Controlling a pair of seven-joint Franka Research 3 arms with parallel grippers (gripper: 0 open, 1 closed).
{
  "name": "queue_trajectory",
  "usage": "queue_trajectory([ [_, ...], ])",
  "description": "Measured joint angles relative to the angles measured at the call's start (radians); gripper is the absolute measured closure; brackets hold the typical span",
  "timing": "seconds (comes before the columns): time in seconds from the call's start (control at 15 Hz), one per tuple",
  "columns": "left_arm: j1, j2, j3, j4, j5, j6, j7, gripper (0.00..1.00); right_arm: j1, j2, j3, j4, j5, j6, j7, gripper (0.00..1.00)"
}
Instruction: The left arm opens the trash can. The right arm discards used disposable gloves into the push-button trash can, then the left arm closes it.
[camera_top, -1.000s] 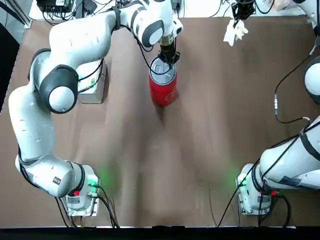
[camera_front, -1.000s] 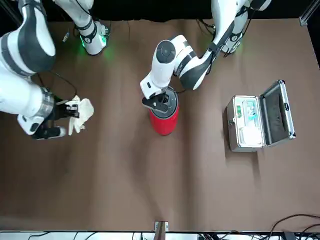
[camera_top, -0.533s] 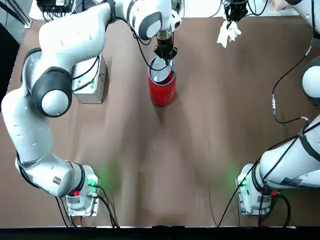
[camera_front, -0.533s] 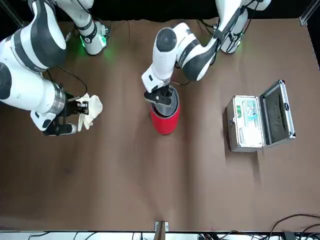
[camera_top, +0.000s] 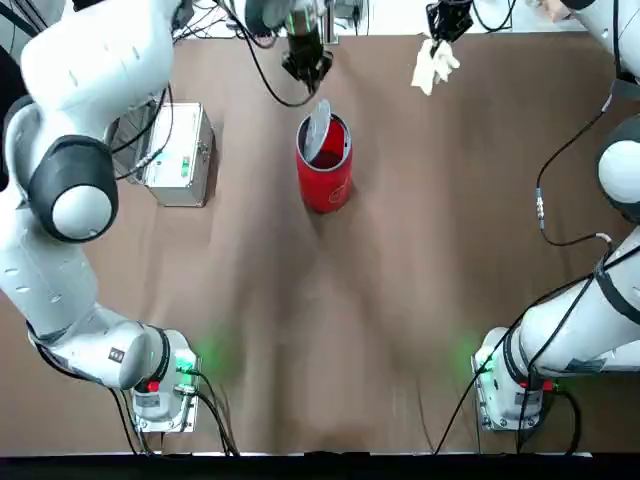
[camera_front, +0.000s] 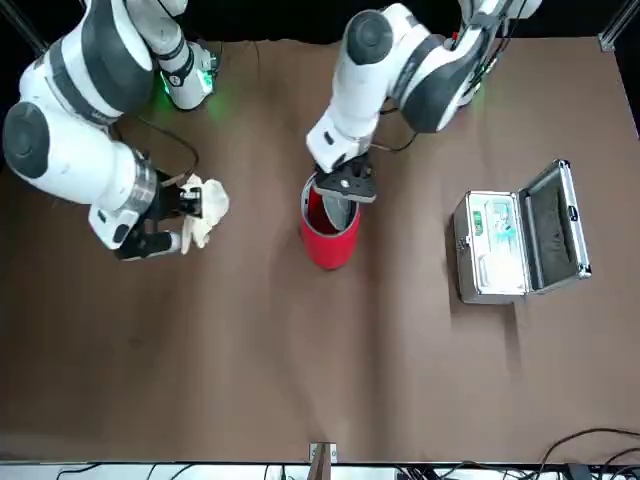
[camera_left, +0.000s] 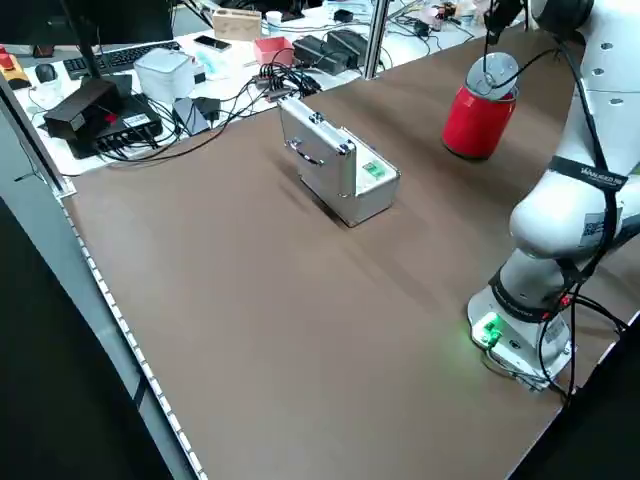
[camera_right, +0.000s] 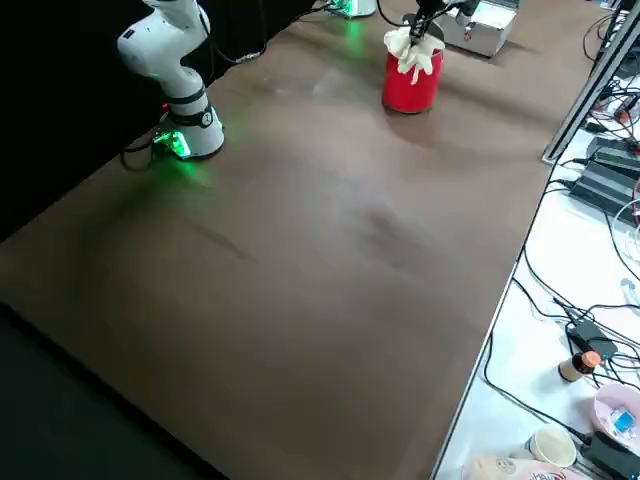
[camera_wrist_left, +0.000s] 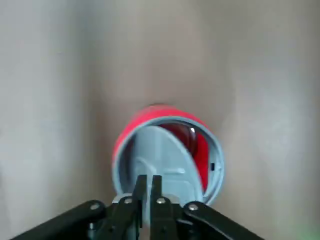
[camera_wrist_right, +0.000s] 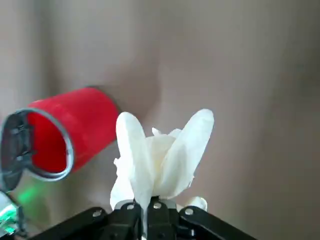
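Note:
The red trash can (camera_top: 326, 175) stands mid-table at the far side. Its silver lid (camera_top: 315, 127) is tipped up, and the red inside shows in the left wrist view (camera_wrist_left: 197, 145). My left gripper (camera_top: 306, 72) hovers just above and beyond the can, fingers shut on nothing (camera_wrist_left: 148, 181). My right gripper (camera_top: 443, 22) is in the air to the can's right, shut on the off-white used disposable gloves (camera_top: 432, 62), which hang below it. In the right wrist view the gloves (camera_wrist_right: 160, 160) sit beside the open can (camera_wrist_right: 65, 132).
A silver case (camera_top: 180, 155) stands on the table left of the can; its hinged lid is open in the front view (camera_front: 510, 240). A black cable (camera_top: 545, 200) with a silver plug trails from the right arm. Both arm bases (camera_top: 160, 395) sit at the near edge.
The left gripper lifted off the can's top and drew back; the lid now stands open. The right gripper carried the gloves closer to the can.

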Motion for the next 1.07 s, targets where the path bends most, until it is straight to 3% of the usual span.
queue_trajectory([
  [0.07, 0.017, -0.012, 0.0, 0.009, -0.004, -0.027, 0.0, 0.84, 0.016, 0.001, 0.0, 0.0, 0.02, 0.004, 0.008, 0.97],
  [0.13, 0.047, -0.029, -0.001, 0.03, -0.007, -0.084, 0.001, 0.66, 0.053, 0.008, 0.0, -0.003, 0.044, 0.054, 0.039, 0.97],
  [0.2, 0.06, -0.037, 0.0, 0.037, -0.01, -0.104, 0.001, 0.58, 0.074, 0.017, 0.0, -0.005, 0.049, 0.084, 0.063, 0.97],
  [0.4, 0.087, -0.053, 0.0, 0.042, -0.019, -0.131, 0.001, 0.56, 0.116, 0.049, 0.0, -0.007, 0.06, 0.127, 0.098, 0.97],
  [0.47, 0.118, -0.068, -0.001, 0.044, -0.021, -0.156, 0.003, 0.41, 0.16, 0.095, 0.0, -0.009, 0.076, 0.184, 0.124, 0.97],
  [0.6, 0.148, -0.084, -0.001, 0.046, -0.022, -0.174, 0.006, 0.37, 0.2, 0.141, -0.001, -0.01, 0.109, 0.244, 0.17, 0.97],
  [0.8, 0.195, -0.115, -0.001, 0.047, -0.028, -0.215, 0.009, 0.11, 0.259, 0.191, -0.001, -0.01, 0.137, 0.284, 0.22, 0.97],
  [1.07, 0.271, -0.147, 0.0, 0.051, -0.052, -0.286, 0.127, 0.07, 0.317, 0.22, -0.001, -0.01, 0.139, 0.292, 0.276, 0.97],
])
